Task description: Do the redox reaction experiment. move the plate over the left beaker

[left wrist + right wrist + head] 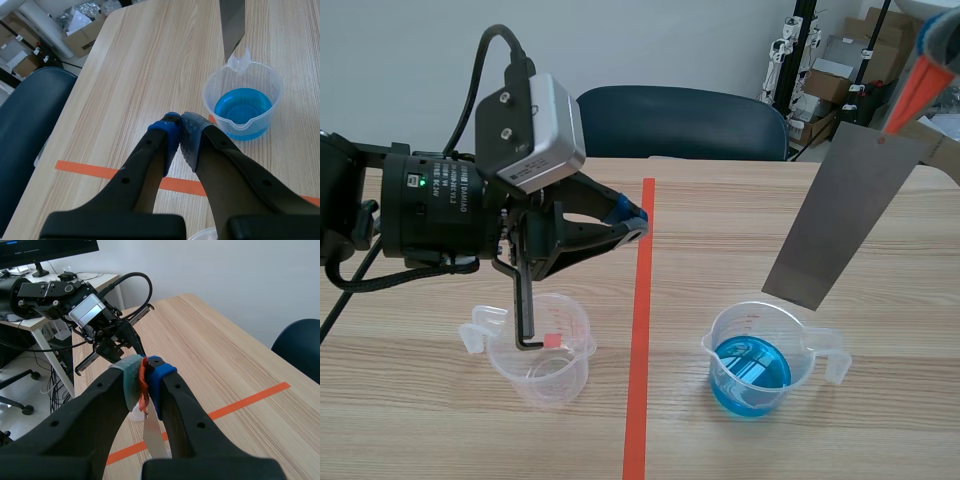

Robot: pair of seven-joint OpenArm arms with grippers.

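Note:
A grey metal plate (840,215) hangs upright above the right beaker (752,365), which holds blue liquid. My right gripper (932,45), at the far right and high up, is shut on the plate's orange tab (917,88). In the right wrist view the tab (143,385) sits pinched between the fingers and the plate (152,437) dangles below. The left beaker (540,350) is clear and empty. My left gripper (635,222) is shut on nothing, hovering above and just right of that beaker. Its view shows the blue beaker (243,107) ahead, with the plate's lower corner (231,22) over it.
An orange-red tape line (640,340) runs between the two beakers. A thin black bent rod (523,305) hangs from the left arm down to the left beaker's rim. A dark blue chair (680,120) stands behind the table, with boxes (840,70) at the back right.

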